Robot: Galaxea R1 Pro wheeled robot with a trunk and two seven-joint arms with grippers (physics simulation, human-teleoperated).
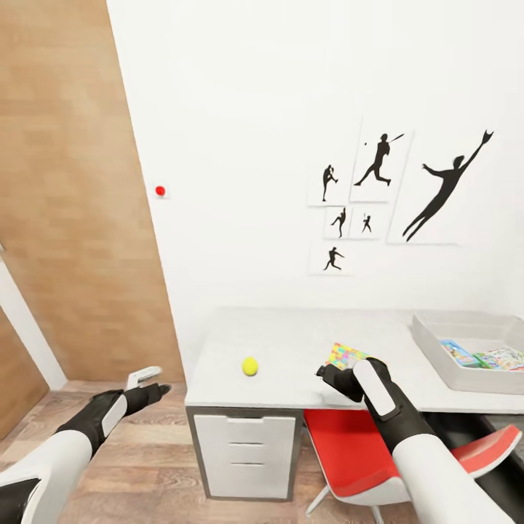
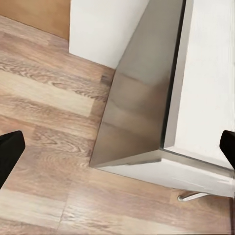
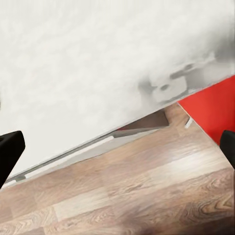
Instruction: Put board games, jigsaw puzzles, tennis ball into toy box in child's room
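Pale table [image 1: 291, 349]; both arms' fingers [image 2: 10, 152] [image 3: 10, 149] wide apart, empty, touching nothing.

A: Left arm?
B: Extended forward and low, forearm white, wrist black. Left gripper [image 1: 149, 384] points ahead. In the left wrist view its fingertips [image 2: 9, 152] sit at opposite frame edges, jaws wide apart, nothing between.
A: Right arm?
B: Raised higher, forearm angled up and inward. Right gripper [image 1: 327, 376] spread too; fingertips [image 3: 10, 149] far apart, holding nothing.
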